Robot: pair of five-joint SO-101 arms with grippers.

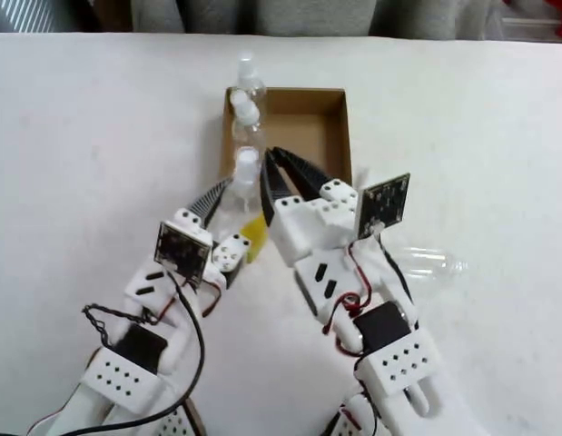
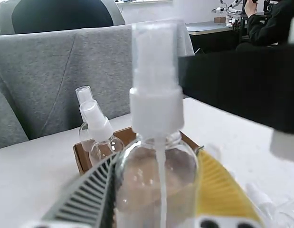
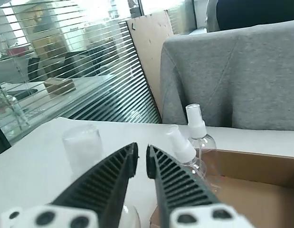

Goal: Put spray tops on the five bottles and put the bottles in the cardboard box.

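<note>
The white table [image 1: 99,136] carries an open cardboard box [image 1: 303,127] at its far middle. The left gripper [image 1: 233,207] sits just near of the box's left wall, clamped round a clear upright bottle [image 2: 156,180] – one ribbed finger on one side, a yellow pad on the other. To its right, the right gripper [image 3: 141,149] hangs over the box's near edge, its black fingers almost together with nothing between them. Two more capped bottles [image 1: 247,116] stand at the box's far left corner. Another bottle [image 1: 424,263] lies on the table to the right, beside the right arm. The held bottle wears a white spray top [image 2: 156,90].
</note>
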